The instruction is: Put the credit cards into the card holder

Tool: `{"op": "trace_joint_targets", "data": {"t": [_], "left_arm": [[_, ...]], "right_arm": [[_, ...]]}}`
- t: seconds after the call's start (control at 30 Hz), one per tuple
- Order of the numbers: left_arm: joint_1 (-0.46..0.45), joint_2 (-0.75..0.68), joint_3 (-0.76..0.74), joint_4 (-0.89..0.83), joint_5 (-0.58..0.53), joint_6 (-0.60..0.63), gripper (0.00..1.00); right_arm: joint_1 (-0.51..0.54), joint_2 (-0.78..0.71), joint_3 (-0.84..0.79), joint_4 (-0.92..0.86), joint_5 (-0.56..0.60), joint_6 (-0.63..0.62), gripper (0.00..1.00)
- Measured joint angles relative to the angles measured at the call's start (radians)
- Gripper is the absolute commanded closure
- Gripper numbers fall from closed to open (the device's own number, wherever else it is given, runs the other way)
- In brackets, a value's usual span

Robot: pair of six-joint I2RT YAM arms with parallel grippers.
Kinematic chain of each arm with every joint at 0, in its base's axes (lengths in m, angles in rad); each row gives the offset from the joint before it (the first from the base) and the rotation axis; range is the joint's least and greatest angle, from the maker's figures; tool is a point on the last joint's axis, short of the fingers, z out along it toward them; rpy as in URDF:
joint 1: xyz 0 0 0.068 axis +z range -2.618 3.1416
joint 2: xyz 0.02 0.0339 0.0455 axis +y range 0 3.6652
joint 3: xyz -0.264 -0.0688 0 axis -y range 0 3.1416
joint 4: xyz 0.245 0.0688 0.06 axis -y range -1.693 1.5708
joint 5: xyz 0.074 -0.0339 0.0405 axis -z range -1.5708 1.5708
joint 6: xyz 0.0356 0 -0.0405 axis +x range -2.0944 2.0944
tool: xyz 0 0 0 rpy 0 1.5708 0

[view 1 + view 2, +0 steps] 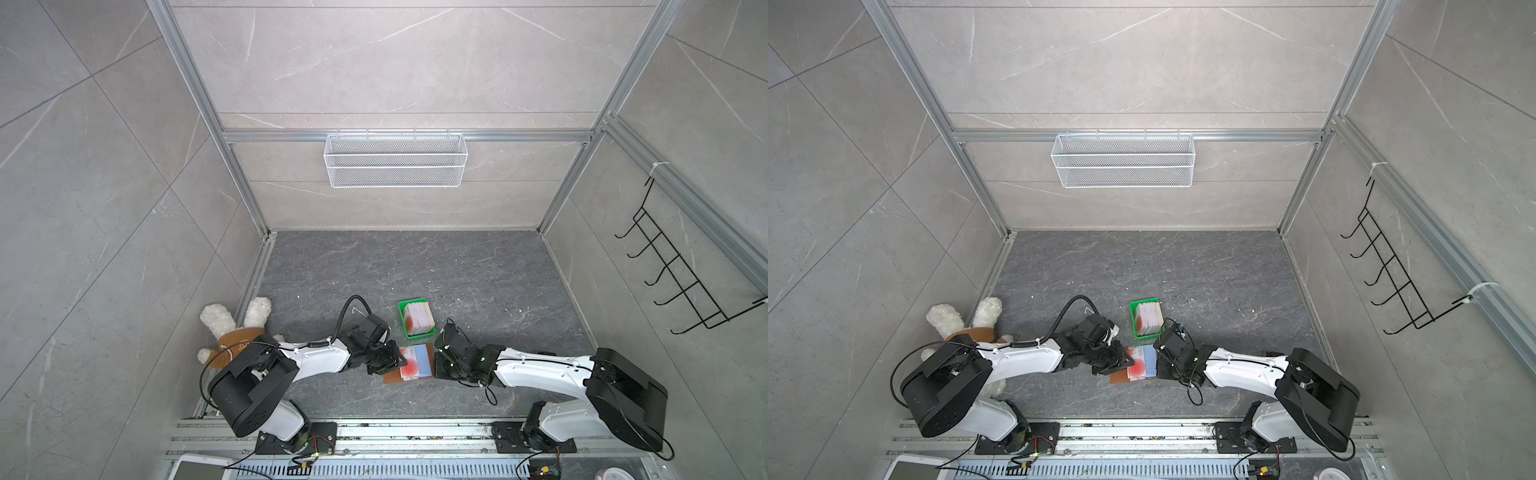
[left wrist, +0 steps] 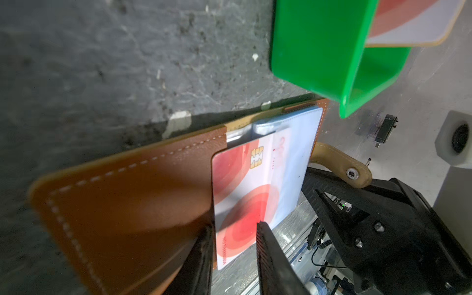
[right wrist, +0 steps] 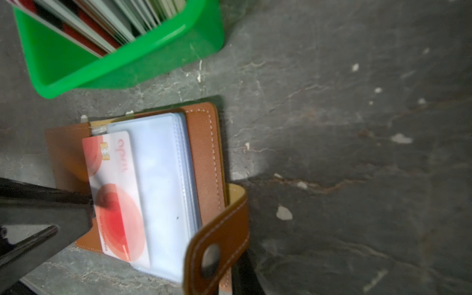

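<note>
The left gripper [image 2: 233, 226], jaws narrowly apart, sits at the free edge of a credit card [image 2: 240, 194] lying half inside a sleeve [image 3: 163, 178] of the open card holder [image 2: 127, 217]. The card's long axis lies crosswise to the push, which goes toward the right gripper [image 1: 438, 365], seemingly closed on the snap tab [image 3: 217, 250]. Only the left wrist view shows that gap.

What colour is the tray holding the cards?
The tray is bright green, clearest in the right wrist view.
</note>
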Motion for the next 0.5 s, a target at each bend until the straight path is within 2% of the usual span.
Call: {"op": "trace_joint_targets", "data": {"t": [0.5], "left_arm": [[0.000,0.032,0.037,-0.012,0.006,0.020,0.72]], "right_arm": [[0.027,0.000,-0.006,0.016,-0.003,0.001,0.88]]}}
